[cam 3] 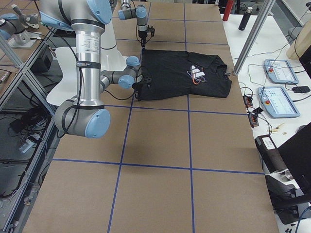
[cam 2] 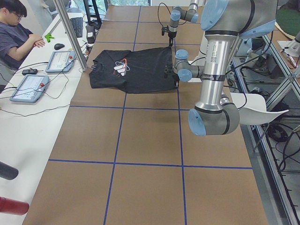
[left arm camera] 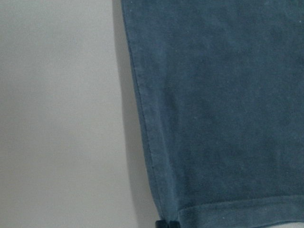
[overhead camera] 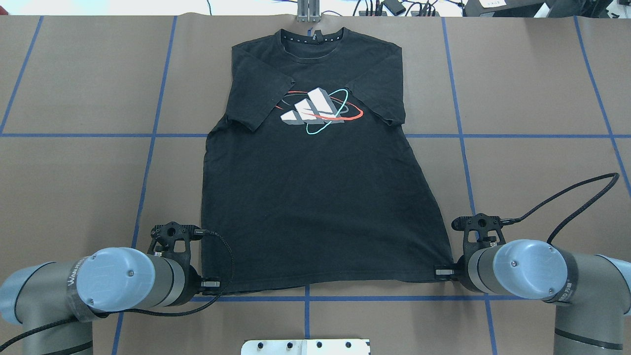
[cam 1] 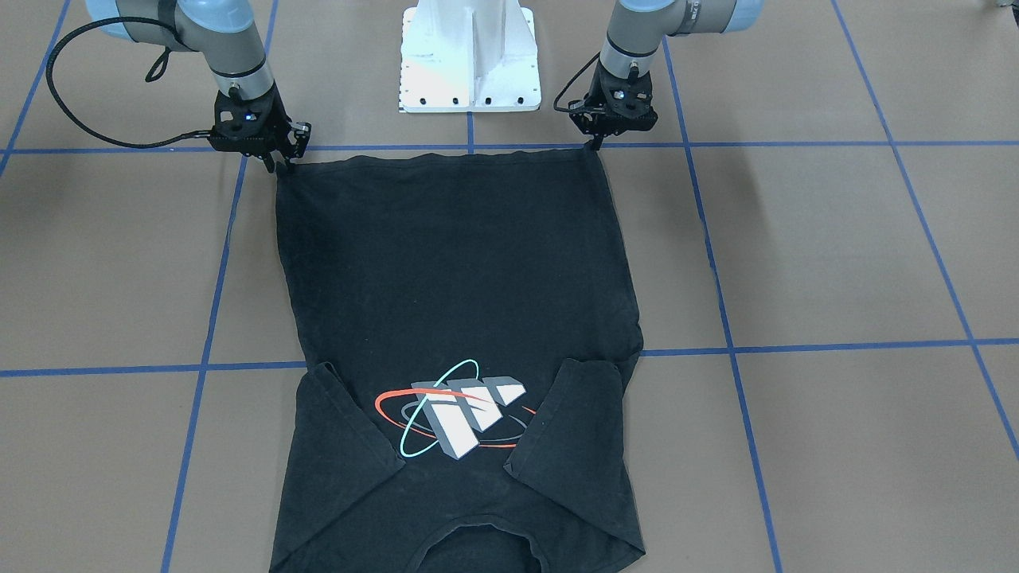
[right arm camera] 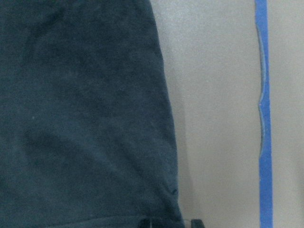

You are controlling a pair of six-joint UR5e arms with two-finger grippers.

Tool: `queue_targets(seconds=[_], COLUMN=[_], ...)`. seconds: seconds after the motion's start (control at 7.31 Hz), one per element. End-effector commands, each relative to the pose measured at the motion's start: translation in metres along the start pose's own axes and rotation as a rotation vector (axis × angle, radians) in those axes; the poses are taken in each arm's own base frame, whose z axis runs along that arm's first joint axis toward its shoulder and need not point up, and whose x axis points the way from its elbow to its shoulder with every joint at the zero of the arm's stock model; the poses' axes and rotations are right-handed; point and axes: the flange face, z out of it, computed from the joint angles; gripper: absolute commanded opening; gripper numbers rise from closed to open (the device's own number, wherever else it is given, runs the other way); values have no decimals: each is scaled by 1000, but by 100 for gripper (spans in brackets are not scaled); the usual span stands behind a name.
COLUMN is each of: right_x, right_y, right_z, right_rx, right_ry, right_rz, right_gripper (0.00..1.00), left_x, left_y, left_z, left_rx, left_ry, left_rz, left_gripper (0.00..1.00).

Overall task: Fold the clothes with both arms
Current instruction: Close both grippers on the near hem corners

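Observation:
A black T-shirt [overhead camera: 315, 197] lies flat and face up on the brown table, collar far from me and hem close to me. Both sleeves are folded in over the chest beside its logo [overhead camera: 318, 111]. My left gripper [overhead camera: 209, 284] sits low at the hem's left corner and looks shut on it; in the front view this left gripper [cam 1: 595, 144] is on the right. My right gripper [overhead camera: 443, 271] is closing on the hem's right corner, and this right gripper [cam 1: 280, 165] shows on the front view's left. The hem runs straight between them. The wrist views show only shirt cloth [left arm camera: 228, 118] [right arm camera: 80, 118] and table.
The white pedestal [cam 1: 470, 56] stands just behind the hem, between the arms. Blue tape lines [overhead camera: 148, 158] grid the table. Beyond the collar are a metal post [cam 2: 70, 33], cables and control tablets [cam 2: 29, 87], with a seated person [cam 2: 16, 33] there.

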Motion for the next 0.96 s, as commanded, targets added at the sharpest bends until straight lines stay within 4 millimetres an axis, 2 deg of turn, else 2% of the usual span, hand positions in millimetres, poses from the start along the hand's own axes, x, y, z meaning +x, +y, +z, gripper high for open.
queue_targets(seconds=[0.0, 0.14, 0.41, 0.68, 0.82], right_x=[1, 1, 0, -7, -9], right_y=[0, 0, 0, -1, -4], right_z=[0, 0, -2, -15, -38], right_rx=[0, 0, 2, -1, 0], right_ry=[1, 1, -3, -33, -68], right_rz=[0, 0, 1, 0, 5], right_gripper=[22, 20, 0, 0, 0], left_x=[0, 0, 0, 2, 7], left_y=[0, 0, 0, 0, 1], left_z=[-1, -1, -1, -6, -24], left_rx=[0, 0, 0, 2, 8], left_ry=[1, 1, 1, 12, 42], left_rz=[0, 0, 0, 2, 11], left_gripper=[0, 0, 0, 0, 0])
